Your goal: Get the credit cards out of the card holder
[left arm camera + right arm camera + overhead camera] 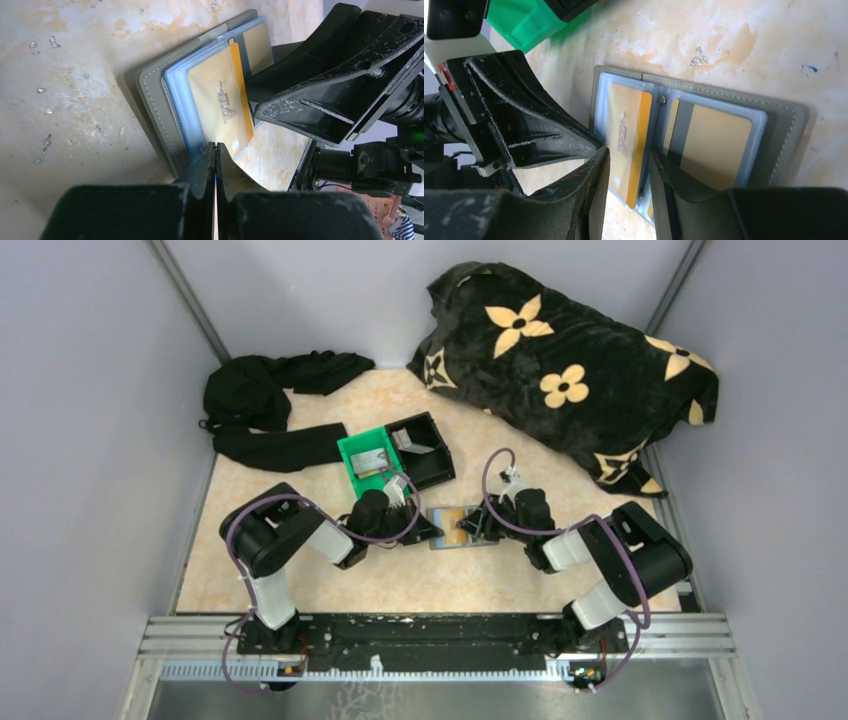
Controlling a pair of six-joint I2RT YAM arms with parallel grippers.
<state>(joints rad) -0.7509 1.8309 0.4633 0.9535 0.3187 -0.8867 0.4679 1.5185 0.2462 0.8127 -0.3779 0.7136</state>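
Now we are at the pull-out step: the card holder (462,528) lies open on the table (300,575), our left gripper (215,146) clenched at its edge, our right gripper (628,152) parted over the gold card (624,115), which we judge must next be pinched by its free edge and slid out.

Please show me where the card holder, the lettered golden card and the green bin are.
card holder (786,129): right wrist view, grey outer border.
lettered golden card (624,120): right wrist view, its printed face.
green bin (524,22): right wrist view, its outer wall.
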